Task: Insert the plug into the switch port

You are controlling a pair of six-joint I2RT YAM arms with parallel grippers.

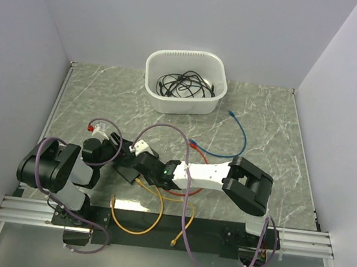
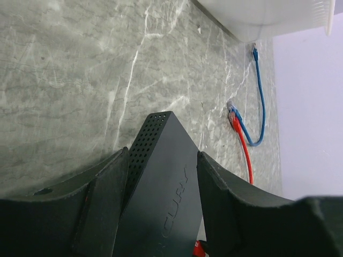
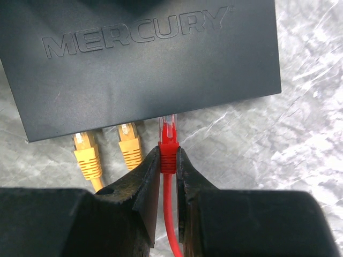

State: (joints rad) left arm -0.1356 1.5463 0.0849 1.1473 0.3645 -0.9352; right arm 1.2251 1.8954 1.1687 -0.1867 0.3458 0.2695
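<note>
The switch (image 3: 139, 59) is a flat matte black box marked MERCURY. My left gripper (image 2: 163, 179) is part open around it, one finger (image 2: 104, 198) by its perforated side and the other by the opposite edge. The switch port row runs along the box's near edge, and the sockets are hidden under its top face. My right gripper (image 3: 168, 154) is shut on the red plug (image 3: 169, 140). The plug's clear tip touches that edge, just right of two yellow plugs (image 3: 129, 144) seated in ports. In the top view both grippers (image 1: 113, 146) (image 1: 140, 170) meet at the left front.
A white tub (image 1: 185, 82) of black cables stands at the back centre. A blue cable (image 1: 240, 138) and the red cable (image 1: 199, 150) lie on the marble top to the right. Yellow cables (image 1: 136, 216) loop by the front rail. White walls close in three sides.
</note>
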